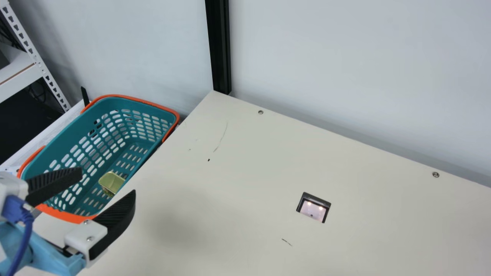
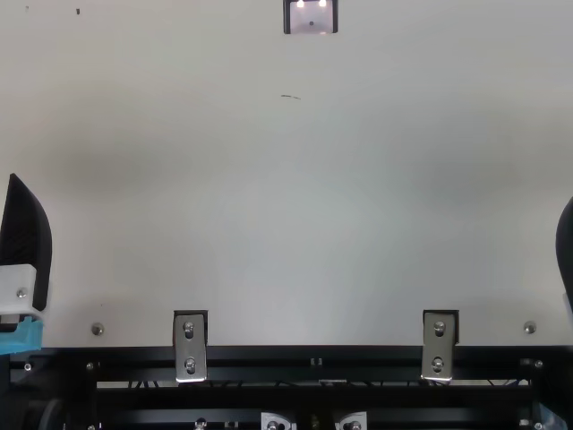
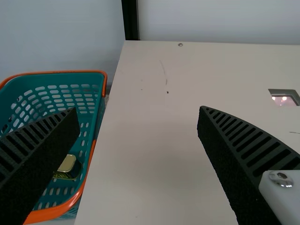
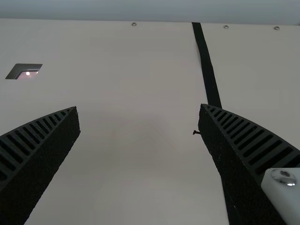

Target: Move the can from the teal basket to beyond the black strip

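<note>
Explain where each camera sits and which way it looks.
Main: on the neck, facing down past the table to the teal basket; my left gripper shows.
Top: fixed above, looking steeply down at the table; a left finger and a right finger show.
Left wrist: on my left arm, facing basket and wall; its two fingers show.
Right wrist: on my right arm, facing the black strip; both right gripper fingers show.
Main and left wrist views share the basket and can.

Down in the basket, the can dips partly behind the rim, left pincer masking some basket; well apart from the basket, right pincer covers part of the black strip!
</note>
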Tool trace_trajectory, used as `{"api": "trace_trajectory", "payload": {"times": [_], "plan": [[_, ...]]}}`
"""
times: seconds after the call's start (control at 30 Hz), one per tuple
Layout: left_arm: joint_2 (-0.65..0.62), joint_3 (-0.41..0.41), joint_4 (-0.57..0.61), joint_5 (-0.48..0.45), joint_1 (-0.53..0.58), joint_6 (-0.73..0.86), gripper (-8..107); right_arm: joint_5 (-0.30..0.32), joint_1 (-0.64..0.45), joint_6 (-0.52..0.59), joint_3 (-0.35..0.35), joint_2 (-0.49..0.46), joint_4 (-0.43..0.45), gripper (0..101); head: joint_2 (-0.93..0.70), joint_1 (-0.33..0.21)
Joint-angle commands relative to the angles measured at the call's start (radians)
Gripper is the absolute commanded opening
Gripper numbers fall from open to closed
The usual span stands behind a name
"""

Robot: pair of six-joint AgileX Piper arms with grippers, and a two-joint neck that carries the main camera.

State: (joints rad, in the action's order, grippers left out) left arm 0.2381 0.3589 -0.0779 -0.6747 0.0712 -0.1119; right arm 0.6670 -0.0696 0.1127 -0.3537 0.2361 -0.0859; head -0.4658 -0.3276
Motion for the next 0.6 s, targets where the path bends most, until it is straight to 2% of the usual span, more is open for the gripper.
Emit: {"api": "trace_trajectory", "payload": {"times": [0.0, 0.2, 0.57], "plan": [[0.008, 0.008, 0.002, -0.007, 0.003, -0.003, 90, 0.000, 0.000, 0.000, 0.000, 0.000, 0.000, 101, -0.015, -0.035], [0.037, 0.066, 0.036, -0.034, -0.037, 0.013, 90, 0.000, 0.000, 0.000, 0.000, 0.000, 0.000, 101, -0.015, -0.035], [0.251, 0.251, 0.011, -0.009, -0.116, -0.055, 90, 0.000, 0.000, 0.000, 0.000, 0.000, 0.000, 101, -0.015, -0.035]]}}
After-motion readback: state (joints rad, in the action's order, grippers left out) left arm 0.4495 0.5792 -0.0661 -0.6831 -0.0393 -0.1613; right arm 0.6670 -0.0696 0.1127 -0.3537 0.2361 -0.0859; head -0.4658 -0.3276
